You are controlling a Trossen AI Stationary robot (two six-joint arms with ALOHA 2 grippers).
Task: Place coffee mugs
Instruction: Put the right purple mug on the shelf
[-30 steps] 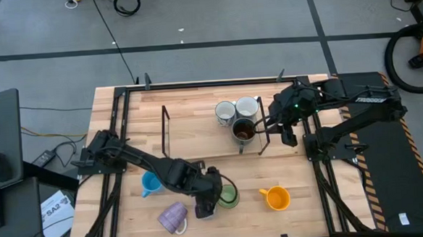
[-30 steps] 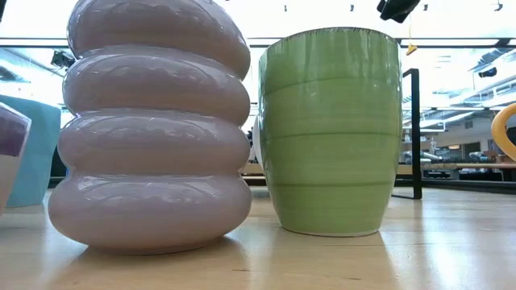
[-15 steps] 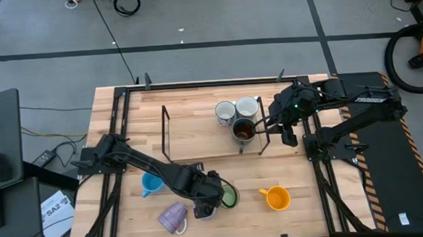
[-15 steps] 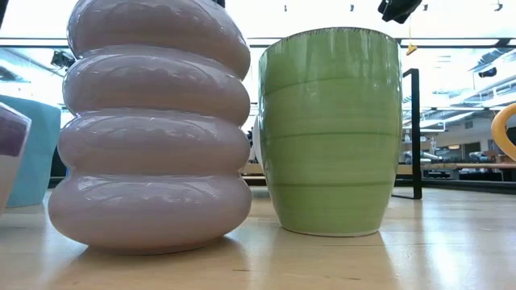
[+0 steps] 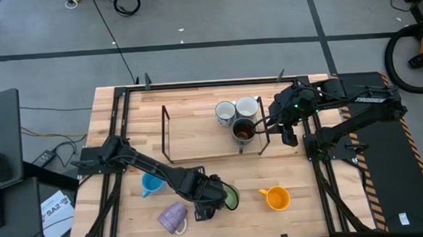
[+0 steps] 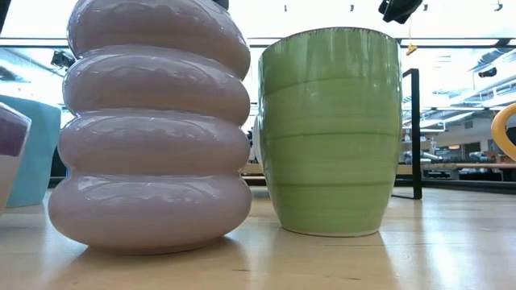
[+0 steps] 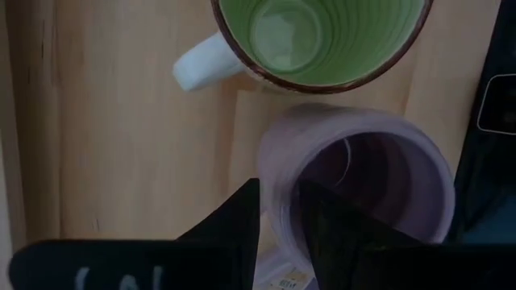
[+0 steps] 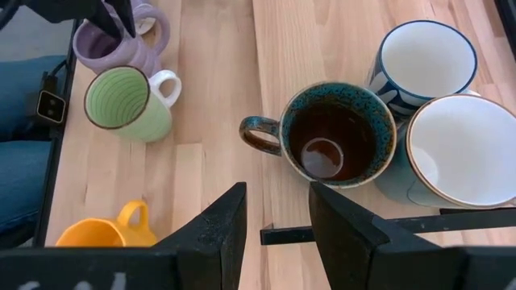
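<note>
high view: the left end effector (image 5: 205, 208) is down at the front of the surface (image 5: 190, 127), pressed in beside the green mug (image 5: 230, 196); a second lilac mug (image 5: 172, 217) lies on its side just left of it, the bright blue mug (image 5: 151, 183) farther left, the orange mug (image 5: 276, 198) off to the right. the right end effector (image 5: 288, 136) hovers by the black rack (image 5: 165, 128), next to the dark glazed mug (image 5: 243, 130), the patterned mug (image 5: 225, 112) and the pale mug (image 5: 248, 106).
low view: the ribbed lilac mug (image 6: 151, 121) and green mug stand upright, side by side, nearly touching.
left wrist view: the fingers (image 7: 234, 221) straddle the lilac mug's rim, one inside, one outside, not yet closed on the wall; the green mug sits just beyond.
right wrist view: the fingers (image 8: 218, 225) stand parted, holding nothing, above the dark glazed mug.
</note>
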